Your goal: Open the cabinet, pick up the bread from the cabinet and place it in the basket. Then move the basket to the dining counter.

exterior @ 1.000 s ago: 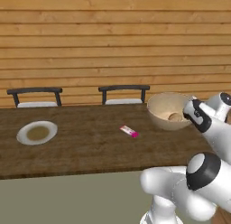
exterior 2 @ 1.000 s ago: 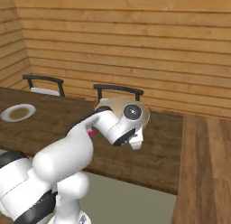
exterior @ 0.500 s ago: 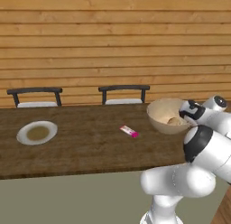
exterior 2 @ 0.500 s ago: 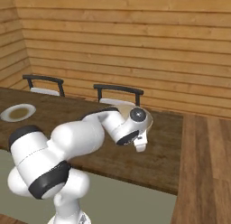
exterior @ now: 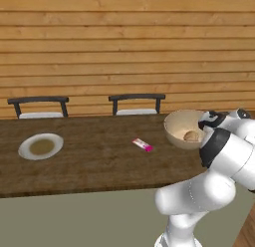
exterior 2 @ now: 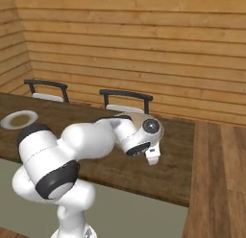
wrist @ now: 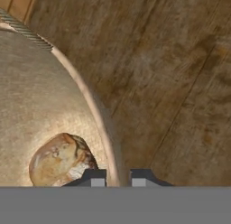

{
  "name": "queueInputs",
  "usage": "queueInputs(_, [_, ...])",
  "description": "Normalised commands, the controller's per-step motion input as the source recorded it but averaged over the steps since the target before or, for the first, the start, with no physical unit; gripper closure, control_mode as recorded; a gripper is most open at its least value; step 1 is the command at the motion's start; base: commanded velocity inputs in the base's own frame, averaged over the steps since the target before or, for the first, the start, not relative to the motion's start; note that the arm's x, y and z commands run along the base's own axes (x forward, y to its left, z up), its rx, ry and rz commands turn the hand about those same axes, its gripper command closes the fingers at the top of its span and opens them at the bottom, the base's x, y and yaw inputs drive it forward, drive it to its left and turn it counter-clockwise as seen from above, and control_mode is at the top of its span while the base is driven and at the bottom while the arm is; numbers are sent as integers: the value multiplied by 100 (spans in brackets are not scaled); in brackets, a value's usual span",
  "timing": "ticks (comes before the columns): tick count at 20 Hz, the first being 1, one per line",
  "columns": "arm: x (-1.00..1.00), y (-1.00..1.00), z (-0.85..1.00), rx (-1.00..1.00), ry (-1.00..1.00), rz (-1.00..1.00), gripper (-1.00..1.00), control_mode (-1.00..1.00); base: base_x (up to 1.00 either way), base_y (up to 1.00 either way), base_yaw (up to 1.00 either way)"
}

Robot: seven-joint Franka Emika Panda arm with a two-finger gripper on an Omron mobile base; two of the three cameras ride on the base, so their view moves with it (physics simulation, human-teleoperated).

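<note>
Near the right end of the dining counter point(exterior: 94, 161), my gripper point(wrist: 118, 177) stays clamped narrow on the basket point(exterior: 185, 129) rim (bread point(wrist: 61, 159) inside), now carried lower toward the top, so set-down appears next.

Your tabletop point(exterior: 94, 164) is dark brown with wood grain, its front plain grey-olive. The basket point(exterior: 175, 132) is speckled beige-tan with a paler rim; the bread point(wrist: 61, 159) inside it is tan-brown, mottled with lighter patches. Left of the basket you have a small pink and white packet point(exterior: 142, 145), and farther left a white plate point(exterior: 41, 146) with a brownish centre. Behind the tabletop, two black-framed chairs point(exterior: 136, 103) with pale seats stand against a honey-coloured plank wall point(exterior: 124, 47).
</note>
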Motion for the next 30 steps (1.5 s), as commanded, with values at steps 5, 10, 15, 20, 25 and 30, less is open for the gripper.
queueInputs(5, [6,-1,-28,0,3,0,-100,-100,0,0,0])
queueInputs(10, [-12,3,20,2,-2,0,-100,-100,0,0,0])
queueInputs(15, [-34,33,52,3,-4,1,-100,-100,0,0,0])
queueInputs(20, [-71,58,37,0,-16,3,-100,-100,0,0,0])
queueInputs(25, [-76,74,59,-1,-14,7,-100,-100,0,0,0])
queueInputs(30, [-79,54,80,-4,-14,12,-100,-100,0,0,0])
